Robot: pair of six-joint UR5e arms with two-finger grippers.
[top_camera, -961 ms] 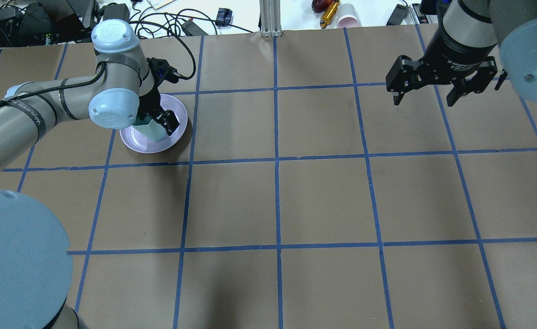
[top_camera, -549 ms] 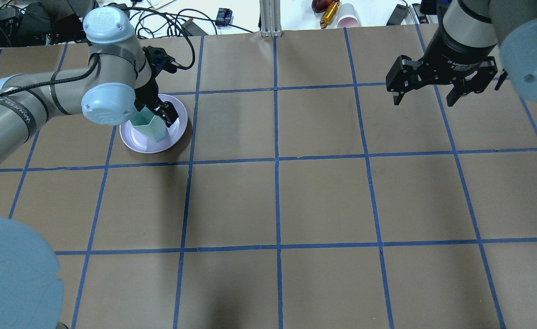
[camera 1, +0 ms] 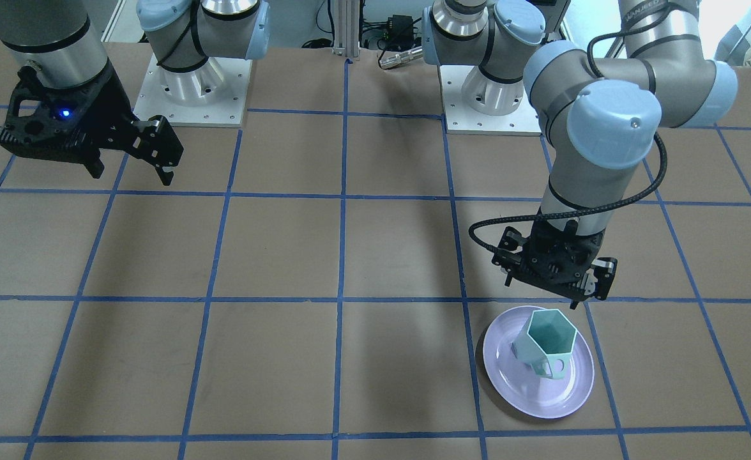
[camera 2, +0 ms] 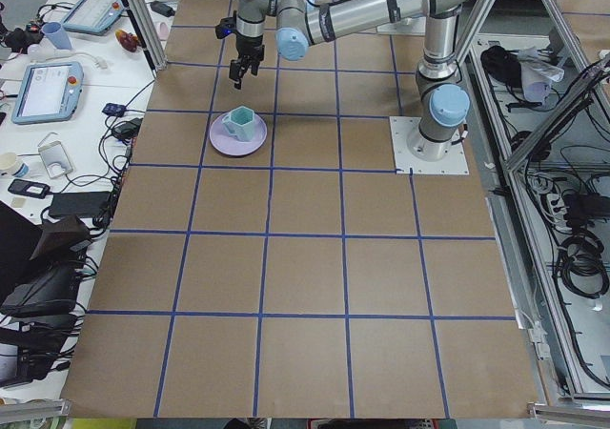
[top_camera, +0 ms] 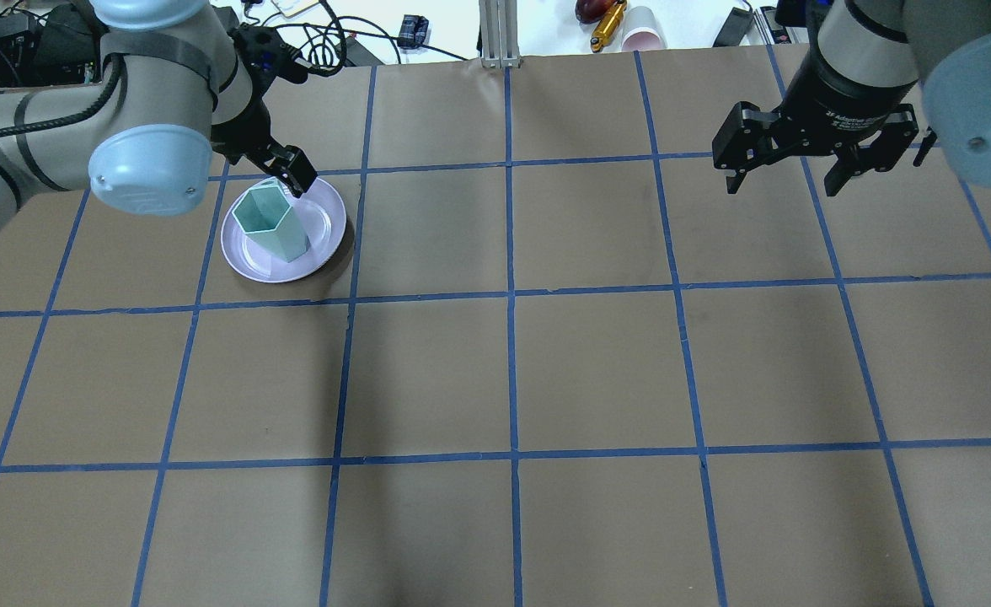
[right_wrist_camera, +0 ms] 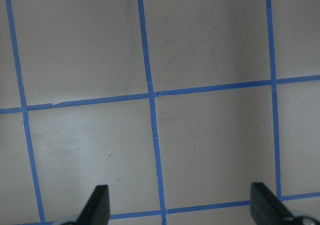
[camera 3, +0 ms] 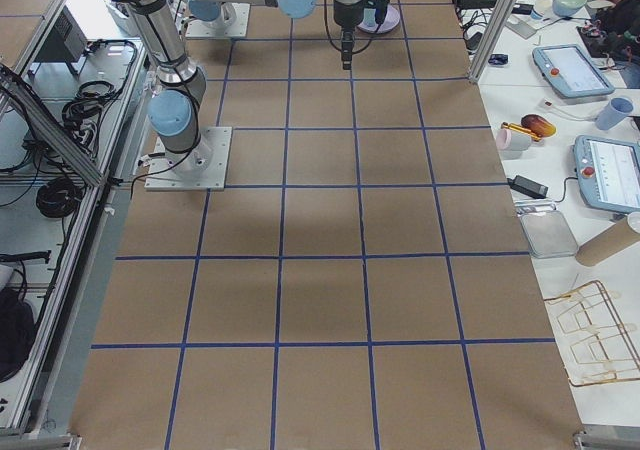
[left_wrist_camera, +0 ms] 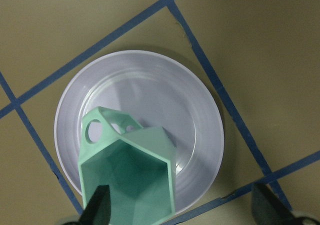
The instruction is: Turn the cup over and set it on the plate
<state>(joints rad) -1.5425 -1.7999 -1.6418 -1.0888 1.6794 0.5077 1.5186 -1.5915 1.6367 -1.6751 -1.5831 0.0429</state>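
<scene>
The mint-green cup (top_camera: 268, 221) stands upright, mouth up, on the lavender plate (top_camera: 327, 223) at the far left of the table. In the front view the cup (camera 1: 545, 345) has its handle toward the camera and the plate (camera 1: 529, 393) lies under it. My left gripper (top_camera: 281, 173) is open and empty, just above and behind the cup, not touching it. The left wrist view looks down into the cup (left_wrist_camera: 130, 180) on the plate (left_wrist_camera: 165, 90), between my open fingers (left_wrist_camera: 100, 207). My right gripper (top_camera: 786, 181) is open and empty, far to the right over bare table.
Blue tape divides the brown table into squares. Cables, an orange bottle and a paper cup (top_camera: 643, 34) lie beyond the far edge, beside an aluminium post (top_camera: 500, 34). Both arm bases (camera 1: 190, 83) stand at the robot's side of the table.
My left gripper has lifted off the cup and drawn back and up. The cup stays upright on the plate. The right arm has not moved.
</scene>
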